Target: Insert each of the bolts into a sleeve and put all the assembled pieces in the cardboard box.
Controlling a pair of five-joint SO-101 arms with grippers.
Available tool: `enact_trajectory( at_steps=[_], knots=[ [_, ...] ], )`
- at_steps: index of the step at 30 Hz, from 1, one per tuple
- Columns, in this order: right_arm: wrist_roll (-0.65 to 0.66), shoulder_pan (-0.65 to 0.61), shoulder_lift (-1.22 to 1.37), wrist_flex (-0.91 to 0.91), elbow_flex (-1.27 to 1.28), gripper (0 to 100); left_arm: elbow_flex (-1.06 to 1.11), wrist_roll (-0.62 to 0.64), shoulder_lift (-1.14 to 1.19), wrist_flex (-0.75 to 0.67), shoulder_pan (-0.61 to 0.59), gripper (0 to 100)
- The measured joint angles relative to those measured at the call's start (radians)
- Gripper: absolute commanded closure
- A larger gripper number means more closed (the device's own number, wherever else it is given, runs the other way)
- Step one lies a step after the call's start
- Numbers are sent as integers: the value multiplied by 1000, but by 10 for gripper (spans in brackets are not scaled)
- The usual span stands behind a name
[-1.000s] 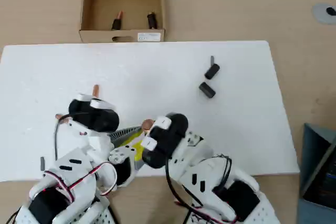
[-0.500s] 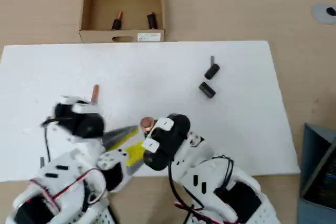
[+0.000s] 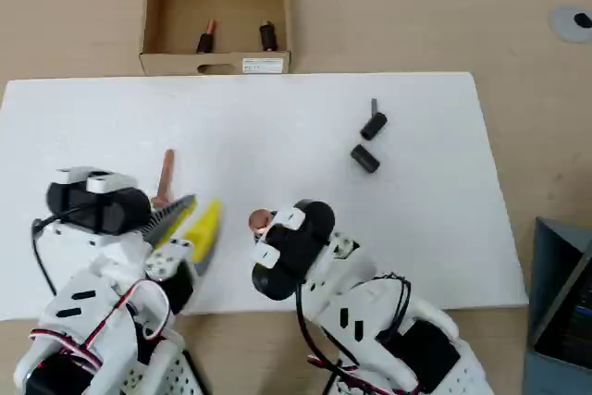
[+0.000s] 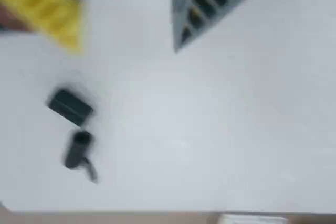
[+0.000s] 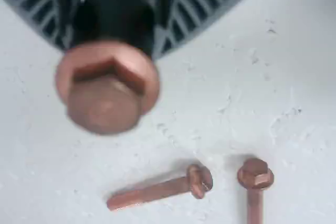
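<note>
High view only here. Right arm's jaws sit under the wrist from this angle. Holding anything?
Observer: Yes. In the right wrist view the right jaws are shut on a black sleeve with a copper bolt in it, head towards the camera.
Operator: I count one loose bolt on the white board. Any more?
Observer: The right wrist view has two lying on the board: a first spare bolt and a second spare bolt near its head, not touching. I cannot tell which one is yours.
</note>
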Motion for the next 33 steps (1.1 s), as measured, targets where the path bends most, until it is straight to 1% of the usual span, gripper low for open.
enact_trajectory(
  at_steps=[3, 7, 11, 13, 15, 19, 23, 27, 30, 33],
  knots=[
    [0, 69, 0, 0, 0, 989, 0, 0, 0, 0, -89, 998],
    [0, 209, 0, 2, 0, 989, 21, 0, 0, 0, -238, 998],
    [0, 365, 0, 31, 0, 989, 144, 0, 0, -28, -400, 998],
    [0, 420, 0, 31, 0, 989, 221, -11, 0, -66, -474, 998],
    [0, 451, 0, 32, 0, 989, 307, -52, 0, -117, -526, 998],
    [0, 465, 0, 32, -6, 989, 473, -155, 6, -212, -562, 998],
    [0, 465, 17, 32, -84, 989, 583, -189, 6, -272, -565, 998],
    [0, 465, 201, 32, -226, 989, 644, -189, 6, -296, -565, 998],
    [0, 465, 388, 29, -350, 989, 649, -189, 6, -296, -565, 998],
    [0, 465, 591, -17, -494, 989, 649, -189, 6, -296, -565, 998]
  ],
)
